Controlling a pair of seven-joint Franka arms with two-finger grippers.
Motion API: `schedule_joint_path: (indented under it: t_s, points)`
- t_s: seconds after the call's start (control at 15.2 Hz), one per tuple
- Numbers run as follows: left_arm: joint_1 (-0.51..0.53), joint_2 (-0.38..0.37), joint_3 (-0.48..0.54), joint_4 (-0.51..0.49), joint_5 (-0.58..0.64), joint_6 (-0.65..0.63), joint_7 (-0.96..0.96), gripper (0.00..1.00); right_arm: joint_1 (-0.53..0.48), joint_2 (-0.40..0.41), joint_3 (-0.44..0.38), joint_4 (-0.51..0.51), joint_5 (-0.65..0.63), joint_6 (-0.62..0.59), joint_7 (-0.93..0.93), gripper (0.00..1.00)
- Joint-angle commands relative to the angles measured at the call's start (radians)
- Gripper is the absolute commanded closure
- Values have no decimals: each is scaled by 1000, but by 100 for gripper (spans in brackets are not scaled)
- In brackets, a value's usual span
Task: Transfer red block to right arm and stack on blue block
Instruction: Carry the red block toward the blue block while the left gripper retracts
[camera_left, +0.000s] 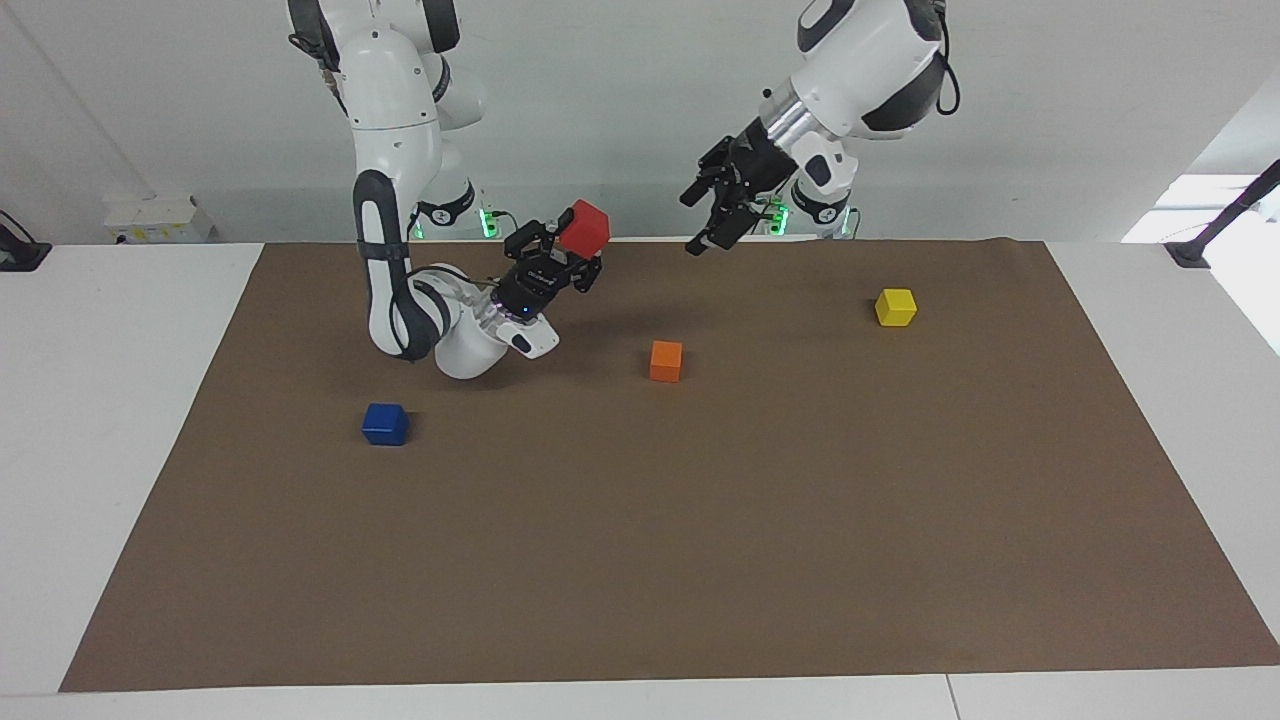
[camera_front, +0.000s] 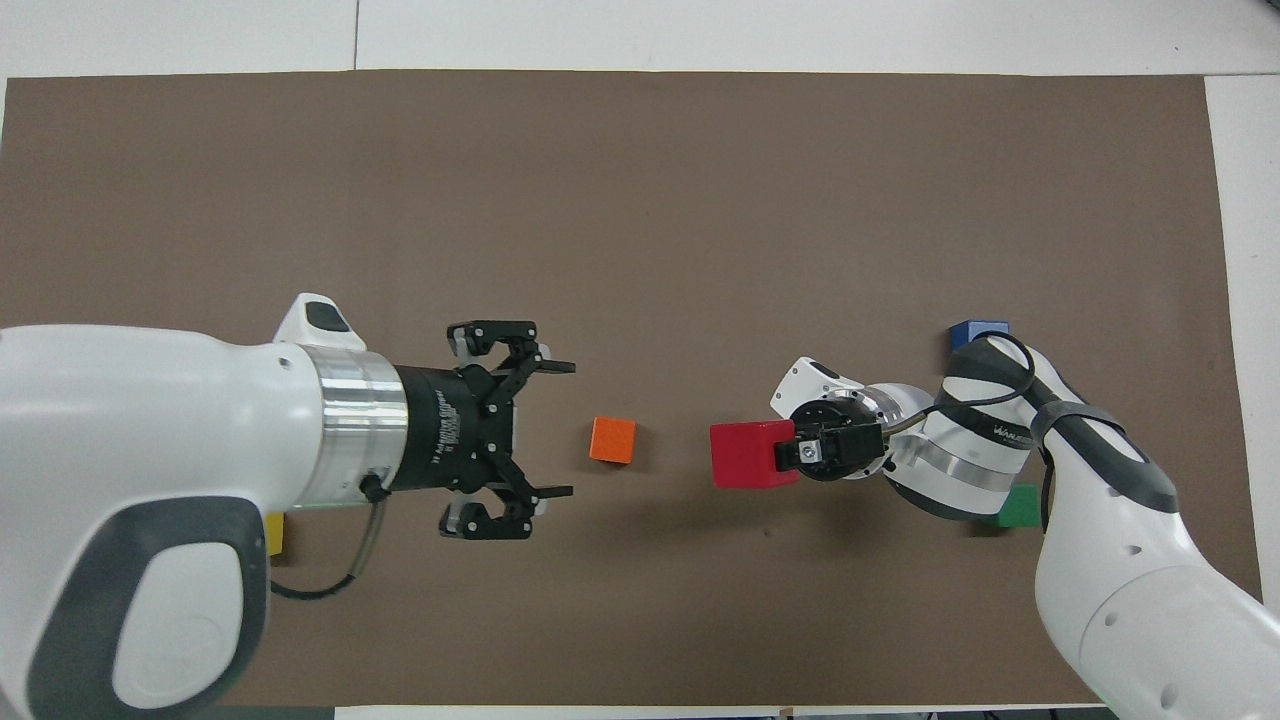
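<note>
Red block (camera_left: 587, 226) pinched aloft in right hand (camera_left: 565, 258); left hand (camera_front: 545, 430) spread wide, empty; no legible writing.

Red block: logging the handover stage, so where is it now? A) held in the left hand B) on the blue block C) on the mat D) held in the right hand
D: the right hand grips the red block in the air; the left hand is open and empty.

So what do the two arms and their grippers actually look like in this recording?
Both arms are glossy white jointed shells with dark grey panels and a silver metal ring at the wrist. The left gripper is a black two-finger linkage with pale fingertip pads; a thin black cable loops under its wrist. The right gripper is black too, with a small blue light at its wrist and a black cable along the forearm, which carries small lettering.
</note>
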Motion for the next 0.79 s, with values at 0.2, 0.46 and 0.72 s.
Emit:
schedule_joint_path:
  t_s: [0.2,0.46,0.72]
  points:
    - [187,-38,-13,-54,186,-76,319,0,-102,-139,3,-2,-81,119,178,100]
    - [319,-9,-13,-60,311,-75,731,0,-171,-188,-2,52,-178,191,291,100]
    - [345,46,-14,15,596,-81,1086,0,-274,-300,-2,148,-370,353,503,100]
